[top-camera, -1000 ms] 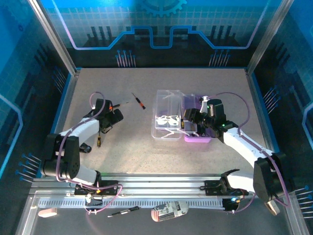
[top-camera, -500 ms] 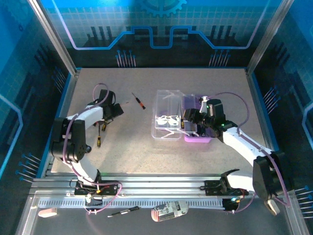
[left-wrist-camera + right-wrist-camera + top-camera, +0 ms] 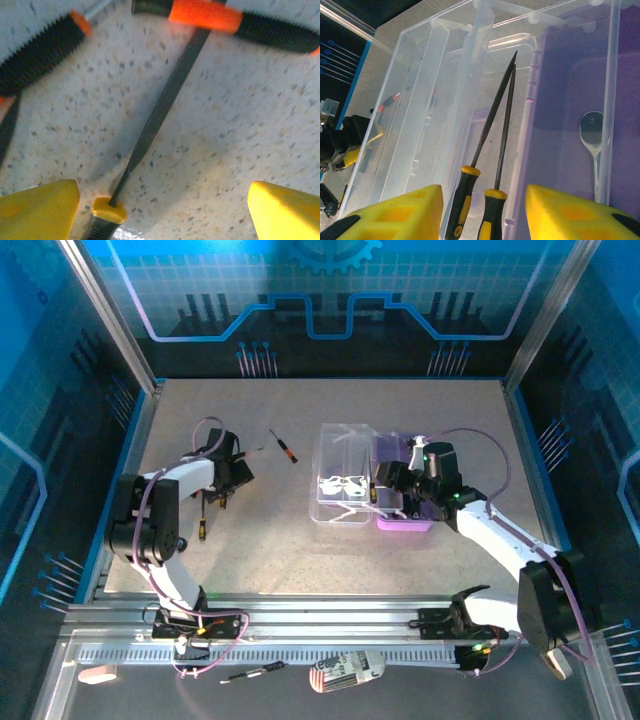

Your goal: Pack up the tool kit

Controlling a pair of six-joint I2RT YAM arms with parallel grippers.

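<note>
**Left arm reaches down while both claws stand apart**

Since a second ago the left arm's elbow has moved forward; the right arm has hardly stirred. The left gripper (image 3: 165, 205) gapes wide just above the table (image 3: 240, 140), gripping nothing. A thin dark blade (image 3: 160, 110) lies between its fingertips. The right gripper (image 3: 485, 210) is apart too, with two yellow-and-black tools (image 3: 492, 150) lying loose between its fingers. The tool kit (image 3: 375, 490) lies open right of centre, its clear lid (image 3: 430, 100) beside its purple base (image 3: 570, 90).

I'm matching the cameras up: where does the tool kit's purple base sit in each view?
Top external: purple base, right of centre, beside the clear lid.
Right wrist: base on the right, lid to its left.
Left wrist: faces loose screwdrivers on the table instead.
Shared landmark: the speckled table.
</note>
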